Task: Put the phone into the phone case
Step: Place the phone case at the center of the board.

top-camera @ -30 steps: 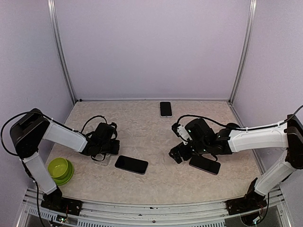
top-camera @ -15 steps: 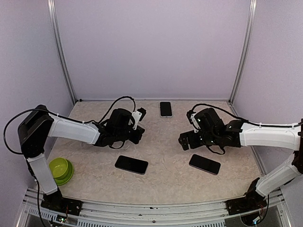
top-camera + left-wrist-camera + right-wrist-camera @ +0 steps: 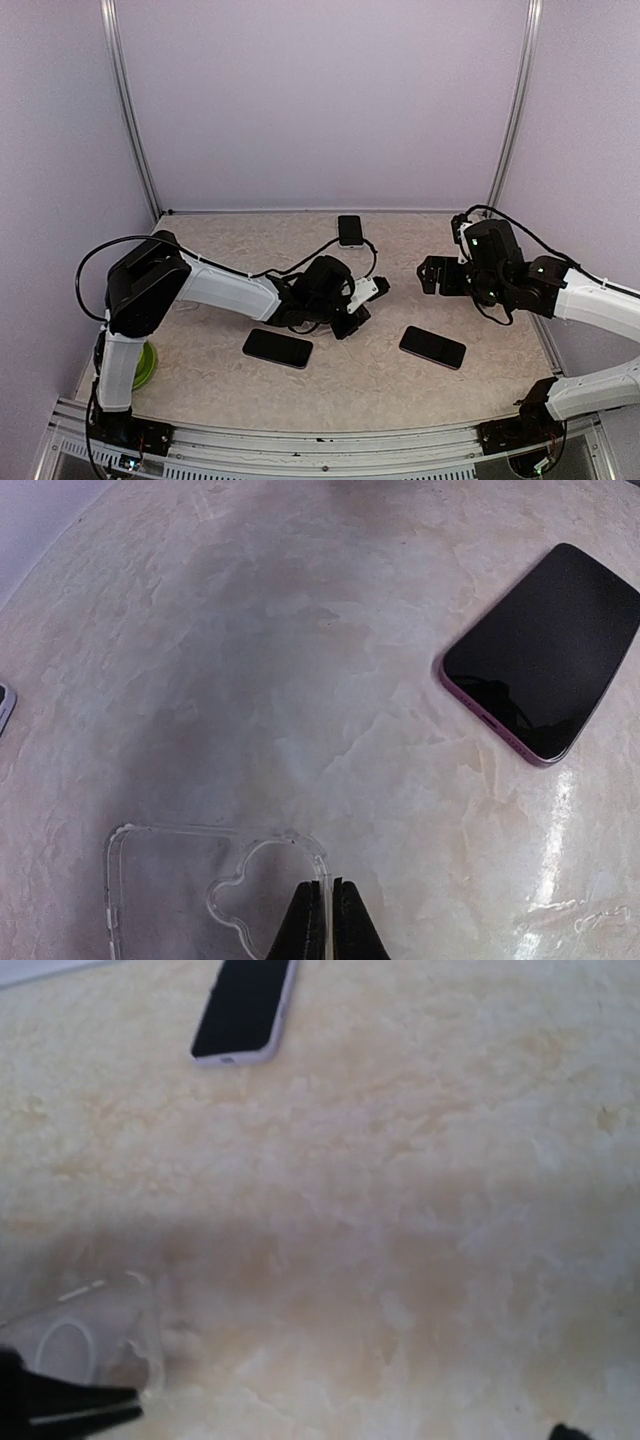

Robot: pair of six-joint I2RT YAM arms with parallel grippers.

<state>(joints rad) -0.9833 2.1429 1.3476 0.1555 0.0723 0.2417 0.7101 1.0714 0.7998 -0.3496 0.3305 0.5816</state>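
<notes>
Phone case [image 3: 180, 880], clear, rim pinched between clenched left fingers [image 3: 307, 927], phone [image 3: 545, 650] well apart, right fingers [image 3: 60, 1402] spread open

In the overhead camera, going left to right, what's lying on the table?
green bowl → near phone → far phone → right-hand phone

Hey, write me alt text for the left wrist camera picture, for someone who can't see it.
A shut gripper pinches the edge of a clear phone case at the bottom of the frame, against a pale marbled table. A phone with a dark screen and pinkish rim lies flat at the upper right, apart from the case.
</notes>
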